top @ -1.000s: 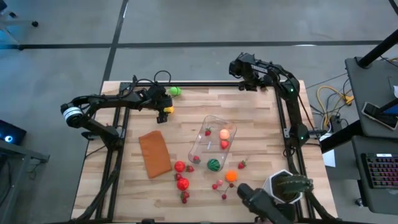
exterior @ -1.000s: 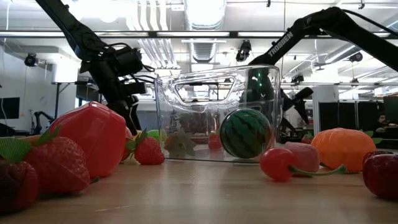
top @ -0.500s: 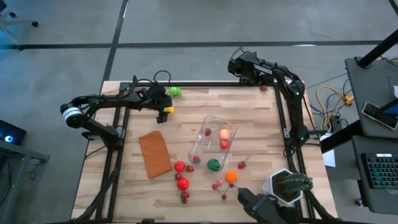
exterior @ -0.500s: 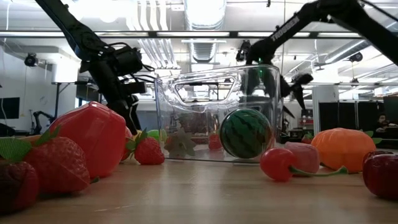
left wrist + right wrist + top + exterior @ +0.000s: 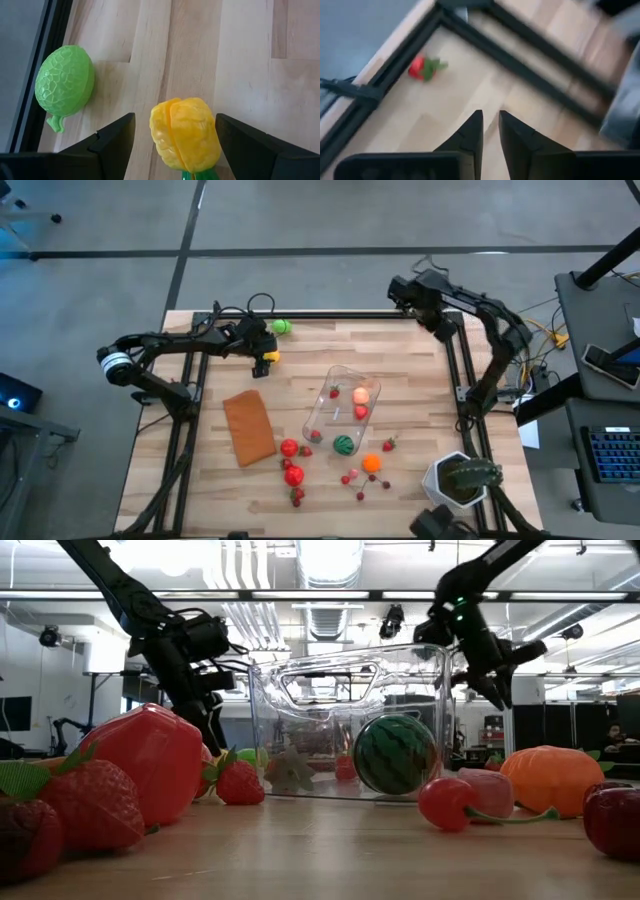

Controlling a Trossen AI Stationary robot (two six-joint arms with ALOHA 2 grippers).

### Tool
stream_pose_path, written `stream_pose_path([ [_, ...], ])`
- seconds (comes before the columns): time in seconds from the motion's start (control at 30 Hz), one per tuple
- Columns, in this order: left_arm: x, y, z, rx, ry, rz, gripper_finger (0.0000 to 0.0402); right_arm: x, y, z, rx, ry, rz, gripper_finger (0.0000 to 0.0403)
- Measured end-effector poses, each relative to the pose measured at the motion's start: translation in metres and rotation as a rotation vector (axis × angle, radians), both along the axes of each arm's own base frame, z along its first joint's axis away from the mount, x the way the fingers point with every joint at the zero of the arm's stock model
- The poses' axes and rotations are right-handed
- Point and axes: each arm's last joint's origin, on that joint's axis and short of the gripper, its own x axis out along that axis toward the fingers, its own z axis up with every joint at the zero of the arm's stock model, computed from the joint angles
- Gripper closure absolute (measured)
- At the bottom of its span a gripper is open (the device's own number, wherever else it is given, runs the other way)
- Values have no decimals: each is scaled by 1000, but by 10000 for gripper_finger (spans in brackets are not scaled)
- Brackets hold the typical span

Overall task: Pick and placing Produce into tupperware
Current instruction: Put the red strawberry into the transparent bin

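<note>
No legible text, label, brand, number or sign is found in any view. No lettering is made out on the arms, the produce, the container or the room fittings behind the table.

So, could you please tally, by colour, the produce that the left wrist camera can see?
Green: 1, the melon
Yellow: 1, the pepper
Total: 2

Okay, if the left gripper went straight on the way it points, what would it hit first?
The yellow toy pepper: it sits between the open fingers of the left gripper, directly in line. The green melon lies off to one side. Depth is uncertain.
</note>
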Motion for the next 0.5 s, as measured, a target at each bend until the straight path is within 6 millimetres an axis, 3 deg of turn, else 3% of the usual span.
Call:
stream_pose_path([
  [0.07, 0, 0, 0, 1, -1, 0, 141, -2, 8, 2, 25, -90, 10, 348],
  [0.27, 0, 0, 0, 4, -5, 0, 141, -13, 30, 22, 81, -132, 282, 342],
  [0.4, 2, 2, 2, 18, -28, 4, 141, -14, 41, 28, -22, -132, 210, 345],
  [0.5, 3, 3, 3, 21, -51, 18, 141, -7, 35, 17, -140, -171, 164, 346],
])
